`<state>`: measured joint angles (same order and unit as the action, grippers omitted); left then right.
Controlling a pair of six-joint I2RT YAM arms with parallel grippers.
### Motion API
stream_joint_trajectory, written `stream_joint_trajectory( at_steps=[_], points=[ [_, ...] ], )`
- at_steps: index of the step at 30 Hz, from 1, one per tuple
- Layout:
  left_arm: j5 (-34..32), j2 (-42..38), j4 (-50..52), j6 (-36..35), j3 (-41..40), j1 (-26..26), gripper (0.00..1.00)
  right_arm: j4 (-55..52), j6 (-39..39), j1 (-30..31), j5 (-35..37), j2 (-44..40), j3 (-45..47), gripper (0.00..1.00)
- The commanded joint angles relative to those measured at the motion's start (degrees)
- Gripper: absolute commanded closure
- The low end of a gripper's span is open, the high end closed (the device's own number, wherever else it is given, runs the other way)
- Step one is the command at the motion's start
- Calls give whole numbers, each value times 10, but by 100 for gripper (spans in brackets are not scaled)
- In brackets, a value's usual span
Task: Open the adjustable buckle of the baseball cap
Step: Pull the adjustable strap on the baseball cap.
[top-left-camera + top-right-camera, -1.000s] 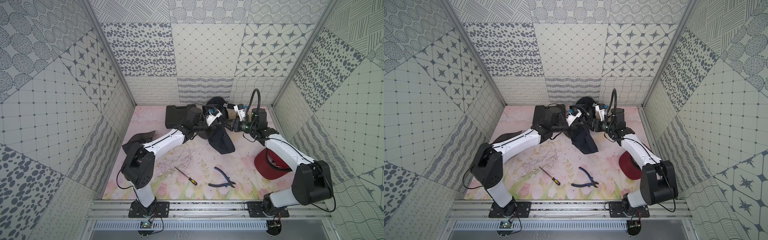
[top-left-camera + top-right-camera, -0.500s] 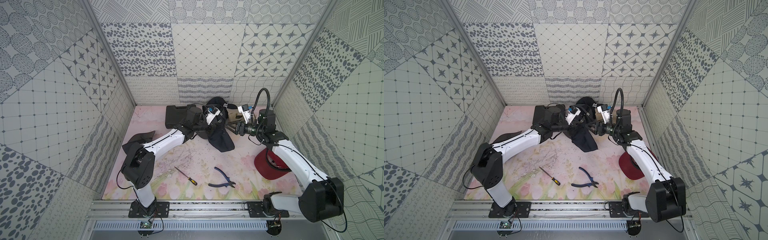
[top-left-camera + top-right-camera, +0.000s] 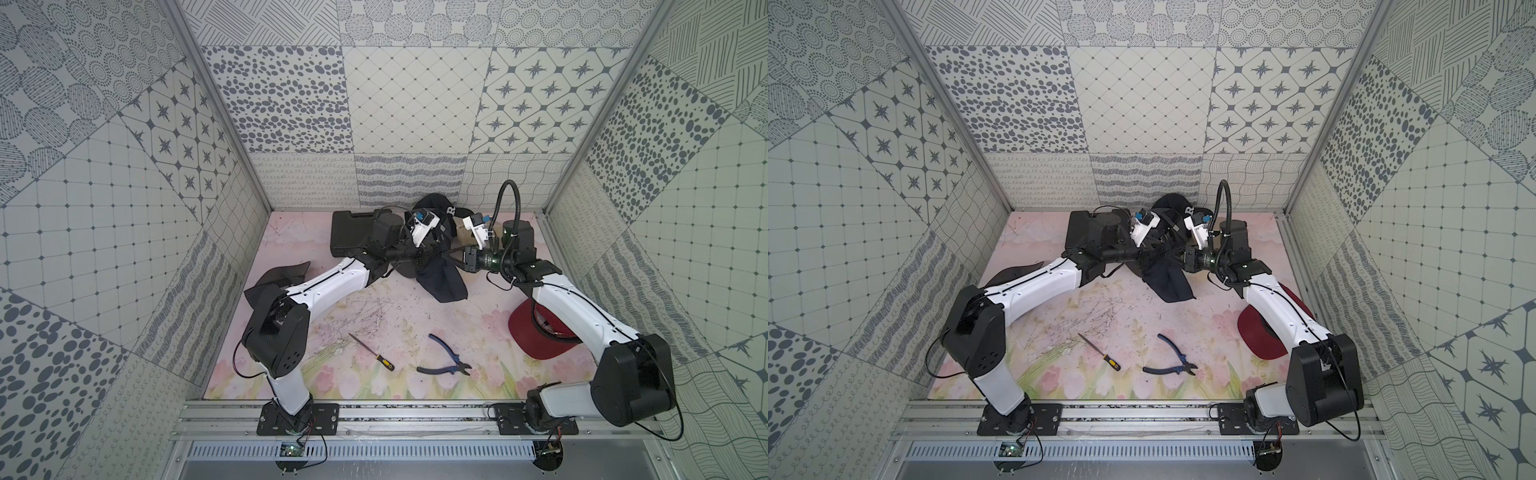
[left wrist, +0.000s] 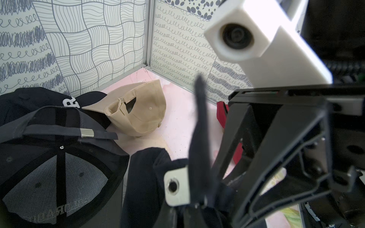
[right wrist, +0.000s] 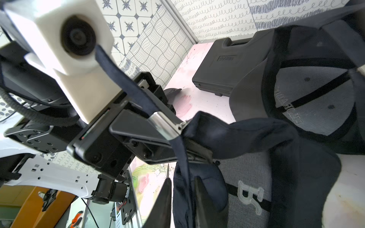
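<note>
Navy cotton, strung between two arms: the navy cap [image 3: 446,282] hangs just off the tool case [image 3: 353,232], at the end nearer the right arm, with its crown drooping above the mat [image 3: 374,316]. The left gripper [image 5: 183,142] is clamped on the cap's back band, and the silver buckle [image 5: 164,126] sits right on top of one of its fingers [image 5: 134,126]. From that buckle the strap [image 5: 180,158] runs straight away from the case and into the right gripper [image 5: 182,183], whose jaws stand narrow, closing on it. So the strap's long axis lines up with the right gripper's own reach. A pull that way looks like the next call, and the right arm is the one placed to make it.
</note>
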<state>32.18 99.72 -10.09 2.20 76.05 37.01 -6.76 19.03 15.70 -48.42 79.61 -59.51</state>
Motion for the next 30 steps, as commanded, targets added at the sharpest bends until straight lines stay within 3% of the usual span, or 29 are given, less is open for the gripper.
stream_joint_trajectory(
  at_steps=[1, 6, 18, 30],
  points=[
    [-19, 1, -68, 29, 3, 5, 100, 34, 2, 3, 7, -2, 4, 89],
    [-25, 6, -102, 64, 0, 5, 100, 38, 1, 3, 11, -9, 16, 100],
    [-50, 1, -136, 113, -5, 5, 100, 20, -15, -6, 30, -44, 53, 100],
    [-70, 4, -107, 110, 19, 0, 100, -13, -22, -21, 60, -73, 109, 100]
  ],
)
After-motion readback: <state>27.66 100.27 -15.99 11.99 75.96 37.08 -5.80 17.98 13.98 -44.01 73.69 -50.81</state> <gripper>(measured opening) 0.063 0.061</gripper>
